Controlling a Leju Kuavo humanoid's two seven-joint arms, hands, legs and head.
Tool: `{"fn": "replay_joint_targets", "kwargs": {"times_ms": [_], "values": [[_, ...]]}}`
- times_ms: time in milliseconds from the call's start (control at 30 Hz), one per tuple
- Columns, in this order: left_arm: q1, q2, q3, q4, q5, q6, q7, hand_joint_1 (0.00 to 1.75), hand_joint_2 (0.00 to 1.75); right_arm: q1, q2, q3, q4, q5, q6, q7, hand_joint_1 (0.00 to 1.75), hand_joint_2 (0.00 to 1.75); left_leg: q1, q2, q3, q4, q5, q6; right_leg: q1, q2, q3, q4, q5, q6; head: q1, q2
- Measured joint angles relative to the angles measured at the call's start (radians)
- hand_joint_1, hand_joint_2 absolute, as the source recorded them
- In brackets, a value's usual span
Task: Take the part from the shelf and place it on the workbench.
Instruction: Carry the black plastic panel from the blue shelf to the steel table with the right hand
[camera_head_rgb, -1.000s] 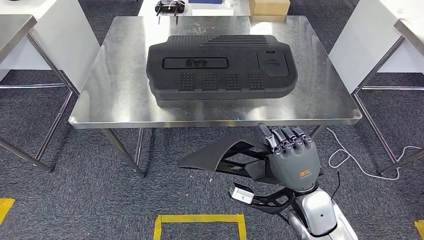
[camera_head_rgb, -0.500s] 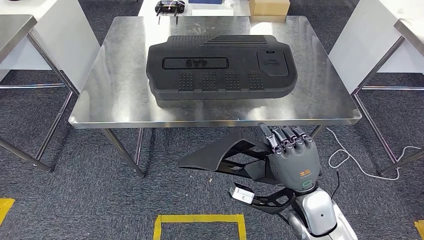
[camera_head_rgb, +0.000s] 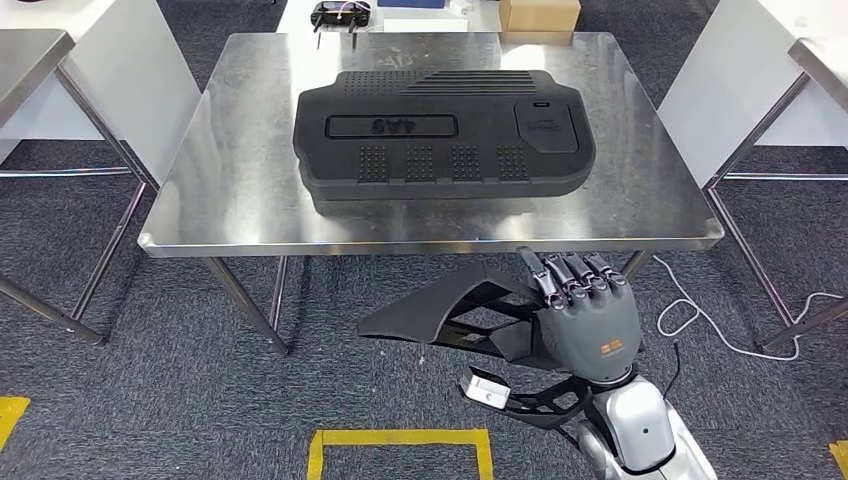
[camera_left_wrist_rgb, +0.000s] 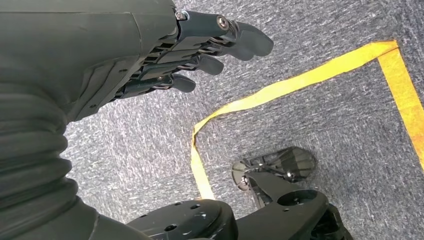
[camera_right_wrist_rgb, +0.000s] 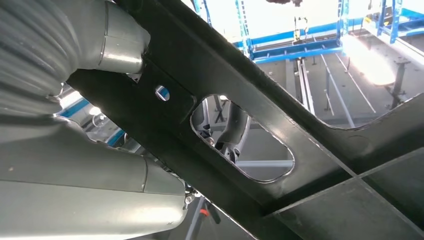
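My right hand (camera_head_rgb: 588, 325) grips a black ribbed plastic part (camera_head_rgb: 450, 305) and holds it flat just below and in front of the steel workbench's near edge (camera_head_rgb: 430, 245). A white camera sits on a bracket fixed to my wrist. In the right wrist view the black part (camera_right_wrist_rgb: 280, 115) crosses right in front of the camera, with my hand (camera_right_wrist_rgb: 75, 165) wrapped around it. My left hand (camera_left_wrist_rgb: 165, 55) hangs over the grey carpet with its fingers loosely extended and nothing in it.
A large black moulded cover (camera_head_rgb: 440, 135) lies across the middle of the workbench. A cardboard box (camera_head_rgb: 538, 14) and a black device (camera_head_rgb: 340, 13) sit beyond its far edge. Other tables flank both sides. Yellow floor tape (camera_head_rgb: 400, 440) and a white cable (camera_head_rgb: 700, 320) lie on the carpet.
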Motion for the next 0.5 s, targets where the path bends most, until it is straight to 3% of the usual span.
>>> {"fn": "replay_joint_targets", "kwargs": {"times_ms": [67,167,200,233,267,333,367,400,500], "values": [[0.0,-0.001,0.0,0.0,0.0,0.002,0.001,0.0,1.75,0.001,-0.001,0.0,0.0,-0.001,-0.002,0.0,1.75,1.75,0.011,0.002,0.01,-0.017,0.008,0.006,0.001,0.001,-0.022,0.045,-0.024,-0.001,0.004,0.0],[-0.001,-0.001,0.002,0.0,-0.001,0.005,0.003,0.0,1.75,0.006,-0.002,0.0,0.001,-0.003,-0.004,0.0,1.75,1.75,0.019,0.004,0.011,-0.023,0.011,0.008,-0.005,0.001,-0.118,0.234,-0.101,-0.004,0.009,0.0],[-0.001,-0.002,0.004,0.0,-0.001,0.005,0.004,0.0,1.75,0.009,-0.002,0.0,0.002,-0.004,-0.004,0.0,1.75,1.75,0.02,0.004,0.011,-0.023,0.011,0.007,-0.009,0.001,-0.14,0.275,-0.112,0.002,0.009,0.0],[-0.001,-0.002,0.005,0.0,-0.002,0.005,0.005,0.0,1.75,0.011,-0.002,0.0,0.003,-0.004,-0.004,0.0,1.75,1.75,0.022,0.004,0.011,-0.022,0.01,0.004,-0.013,0.001,-0.142,0.277,-0.106,0.011,0.009,0.0],[0.0,-0.002,0.006,0.0,-0.002,0.006,0.006,0.0,1.75,0.012,-0.002,0.0,0.003,-0.004,-0.004,0.0,1.75,1.75,0.026,0.003,0.011,-0.021,0.009,-0.001,-0.018,0.001,-0.122,0.234,-0.084,0.025,0.009,0.0],[-0.001,-0.001,0.007,-0.001,-0.002,0.006,0.006,0.0,1.75,0.013,-0.002,0.0,0.004,-0.005,-0.004,0.0,1.75,1.75,0.031,0.0,0.012,-0.016,0.005,-0.017,-0.027,0.001,-0.05,0.088,-0.029,0.049,0.011,0.0],[-0.001,-0.001,0.008,-0.001,-0.002,0.007,0.007,0.0,1.75,0.013,-0.002,0.0,0.004,-0.005,-0.005,0.0,1.75,1.75,0.031,-0.002,0.012,-0.013,0.001,-0.028,-0.028,0.003,-0.021,0.033,-0.01,0.048,0.012,0.0],[-0.001,0.0,0.008,-0.001,-0.002,0.008,0.008,0.0,1.75,0.014,-0.002,0.0,0.005,-0.005,-0.005,0.0,1.75,1.75,0.029,-0.002,0.011,-0.011,-0.001,-0.037,-0.027,0.004,-0.006,0.006,-0.002,0.04,0.012,0.0],[0.0,0.0,0.009,-0.001,-0.004,0.012,0.01,0.0,1.75,0.016,-0.002,0.001,0.006,-0.006,-0.005,0.0,1.75,1.75,0.032,-0.002,0.013,-0.011,-0.003,-0.055,-0.02,0.007,-0.003,0.006,0.001,0.002,0.009,0.0]]}}
